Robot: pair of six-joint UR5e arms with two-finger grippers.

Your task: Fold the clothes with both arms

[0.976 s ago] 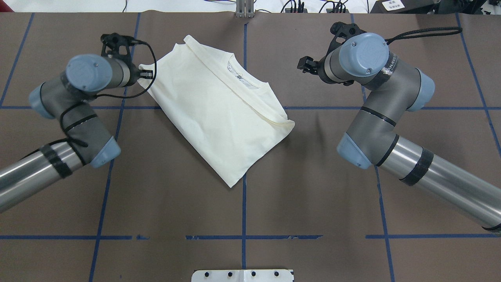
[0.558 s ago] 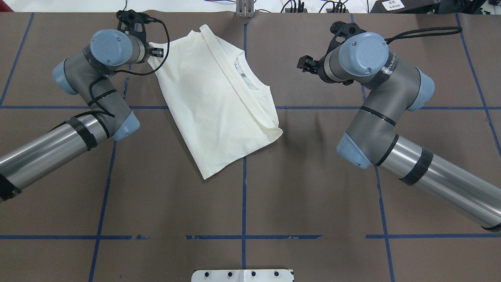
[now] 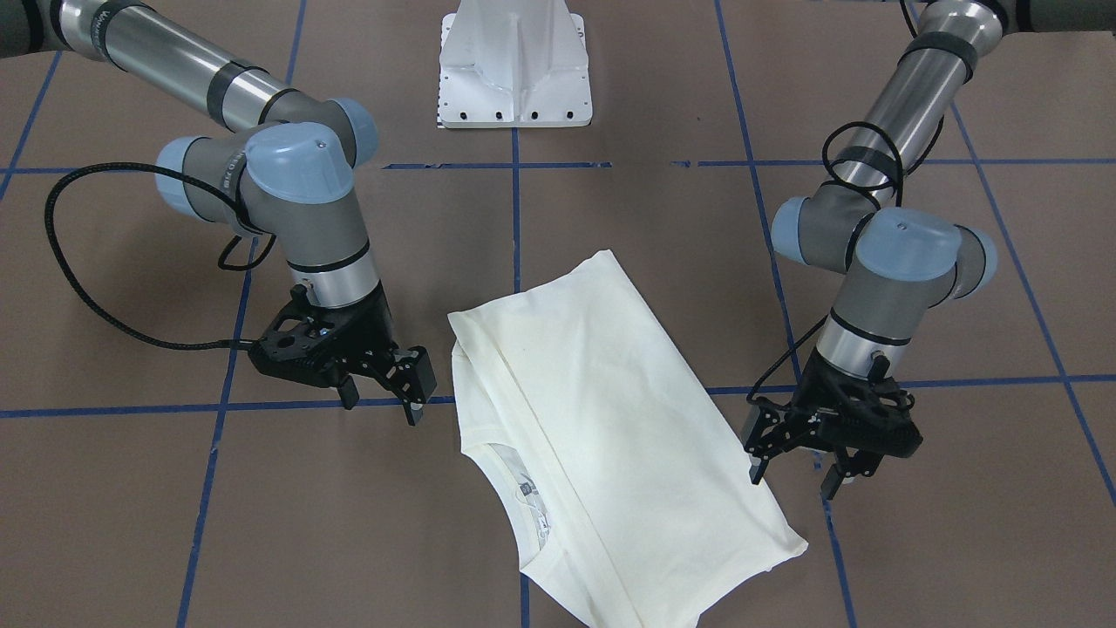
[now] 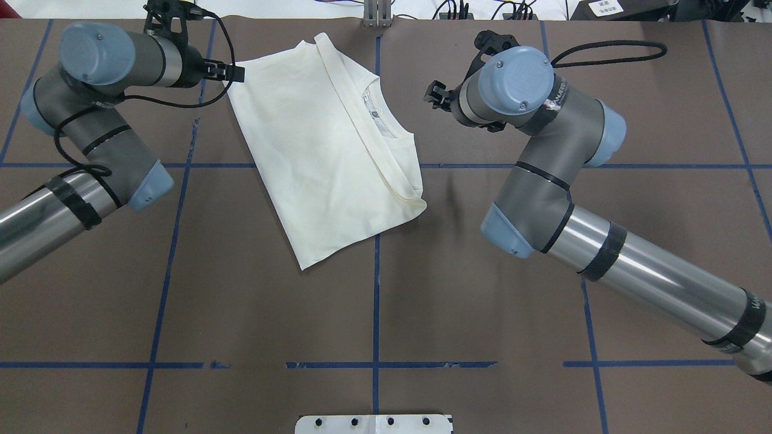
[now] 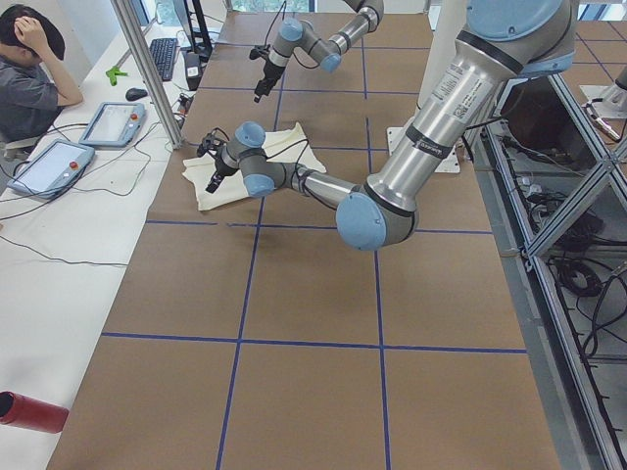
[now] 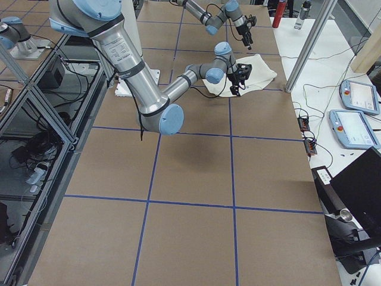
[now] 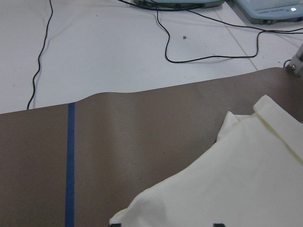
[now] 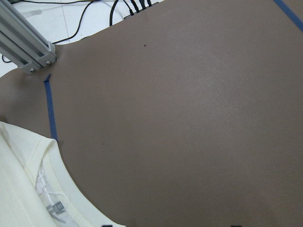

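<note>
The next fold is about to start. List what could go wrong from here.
1. The shirt lies skewed to the blue grid lines, so a fold may come out crooked.
2. Its far corner sits close to the table edge; a pull that way could drag it over.
3. The left gripper is open at a shirt corner and might pinch only one layer.

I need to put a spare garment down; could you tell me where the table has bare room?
The brown paper-covered table is bare across its near half, between the folded cream shirt and the white base plate. The far middle is crowded: the shirt lies there, with the black left gripper at its corner and the black right gripper near its collar.
</note>
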